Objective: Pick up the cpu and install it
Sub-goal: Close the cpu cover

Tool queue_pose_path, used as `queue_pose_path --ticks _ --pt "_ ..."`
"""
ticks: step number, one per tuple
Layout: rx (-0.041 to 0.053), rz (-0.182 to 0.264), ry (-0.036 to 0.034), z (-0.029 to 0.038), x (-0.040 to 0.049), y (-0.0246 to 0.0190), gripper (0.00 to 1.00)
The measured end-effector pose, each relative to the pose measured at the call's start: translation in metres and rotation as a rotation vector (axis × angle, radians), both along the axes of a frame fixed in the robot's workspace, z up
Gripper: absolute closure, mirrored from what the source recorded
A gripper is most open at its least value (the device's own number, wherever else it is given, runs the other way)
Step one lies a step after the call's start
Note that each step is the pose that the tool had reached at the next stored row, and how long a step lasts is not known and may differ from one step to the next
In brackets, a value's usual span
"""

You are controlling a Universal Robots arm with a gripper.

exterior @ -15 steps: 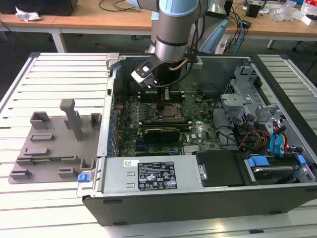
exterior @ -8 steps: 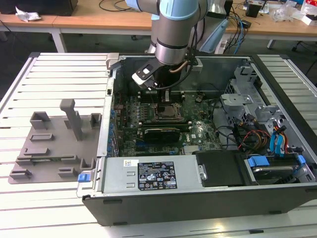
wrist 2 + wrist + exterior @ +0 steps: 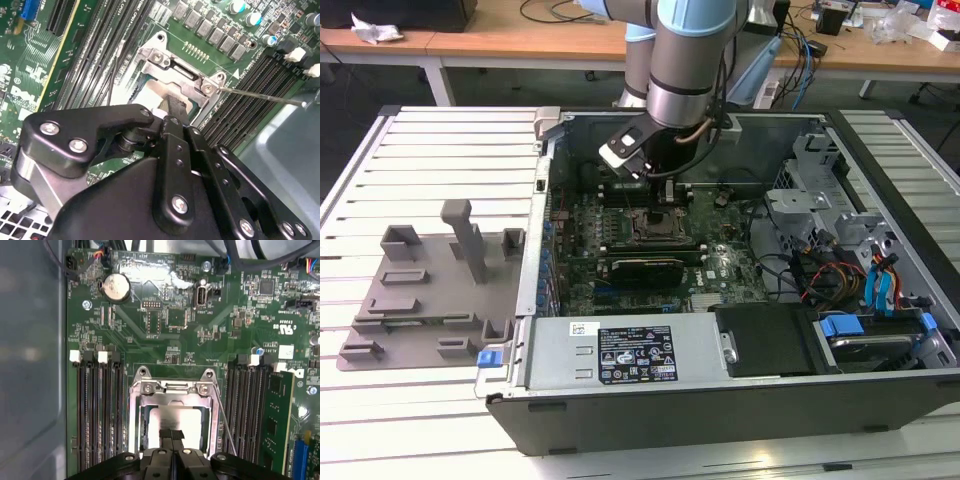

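cpu flat, square within socket

A black label crowded with white print and small approval marks lies on the grey metal cover inside the computer case. A white barcode sticker sits just beside it. None of this print is legible. The green circuit board carries fine white lettering, a maker's logo and a small white sticker. A white triangle marks one corner of the socket frame.
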State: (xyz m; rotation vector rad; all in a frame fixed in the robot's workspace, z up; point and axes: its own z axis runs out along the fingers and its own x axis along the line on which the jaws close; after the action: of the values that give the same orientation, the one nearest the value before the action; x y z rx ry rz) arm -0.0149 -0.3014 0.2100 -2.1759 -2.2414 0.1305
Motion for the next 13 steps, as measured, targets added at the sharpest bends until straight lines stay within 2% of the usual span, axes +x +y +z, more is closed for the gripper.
queue_pose_path --ticks 8,13 --pt "0.0001 0.000 0.0000 0.0082 0.0038 0.0001 0.89" --pt "0.0000 0.000 0.0000 0.0112 0.0045 0.0000 0.89"
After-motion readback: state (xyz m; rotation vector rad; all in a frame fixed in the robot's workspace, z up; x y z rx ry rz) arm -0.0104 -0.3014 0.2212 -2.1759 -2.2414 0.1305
